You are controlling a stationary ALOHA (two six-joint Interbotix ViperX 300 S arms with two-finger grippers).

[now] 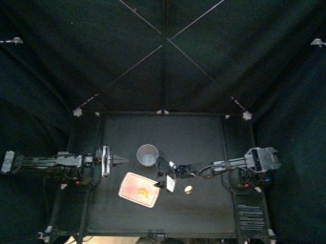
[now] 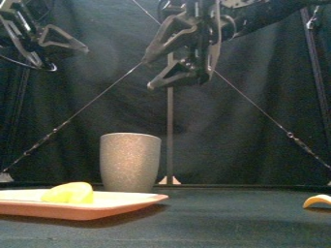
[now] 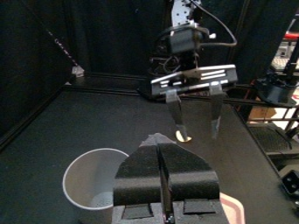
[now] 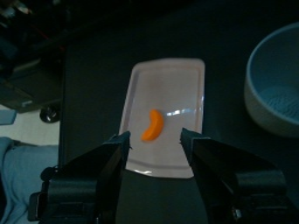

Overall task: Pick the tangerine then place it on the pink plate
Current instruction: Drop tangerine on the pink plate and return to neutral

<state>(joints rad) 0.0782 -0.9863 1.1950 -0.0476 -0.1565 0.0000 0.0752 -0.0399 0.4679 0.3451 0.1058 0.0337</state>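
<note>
Right arm: reaching in from the right past the middle, holding the right gripper [image 4: 158, 138] well above the pink tray [image 4: 176, 79], pointing down.
Right gripper state: jaws standing spread, grasping nothing.
Left arm: resting at the left of the table [image 2: 233, 218], with the left gripper [image 3: 163, 142] raised and its jaws pressed together on nothing.
Tangerine [image 4: 152, 125]: lying on the tray, a small, smooth, curved orange segment.
Tray: lying flat at the near left, a shallow rounded rectangle with a low rim.
Grey cup [image 2: 130, 161]: standing upright just behind the tray, tall and speckled.
Second toy [image 2: 316, 201]: lying on the table right of the tray, pale yellow, possibly another fruit segment.
</note>
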